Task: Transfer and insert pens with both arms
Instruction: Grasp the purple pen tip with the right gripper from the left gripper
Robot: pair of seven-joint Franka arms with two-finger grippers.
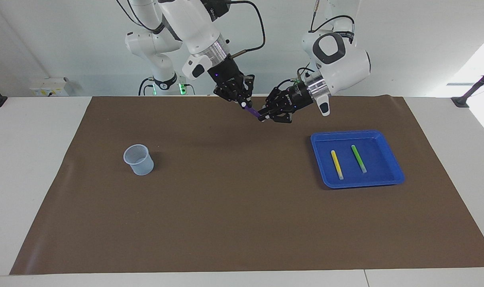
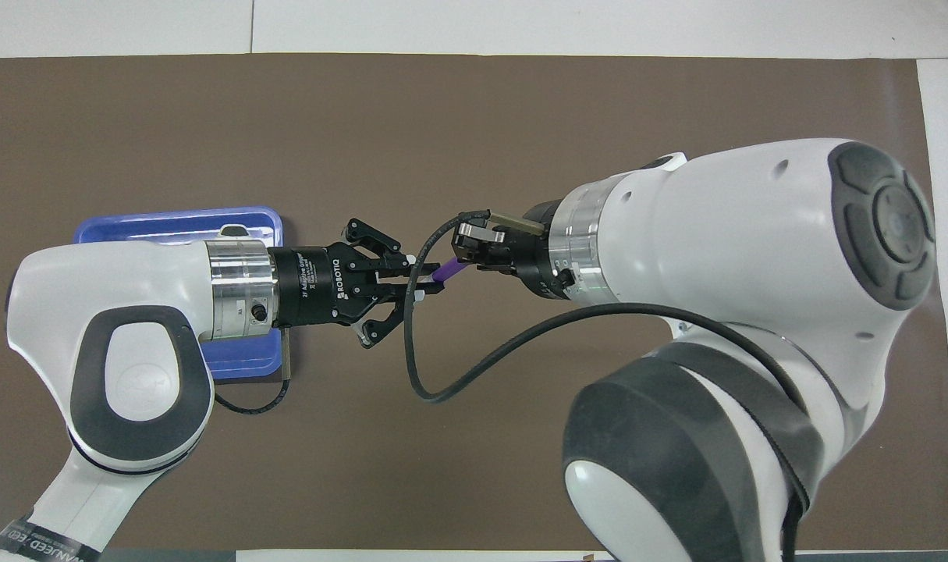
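The left hand (image 1: 265, 116) and the right hand (image 1: 243, 104) meet in the air over the brown mat (image 1: 242, 223), near the middle of it. Both are pinching the purple pen (image 1: 251, 111): the left hand grips its lower end, the right hand its upper end, and the pen is tilted between them. The white bench (image 1: 26, 159) carries the mat. On the mat, toward the left arm's end, lies a blue tray (image 1: 317, 159) with the yellow pen (image 1: 336, 164) and the green pen (image 1: 358, 158) side by side in it, apart. Toward the right arm's end a pale cup (image 1: 138, 159) stands upright.
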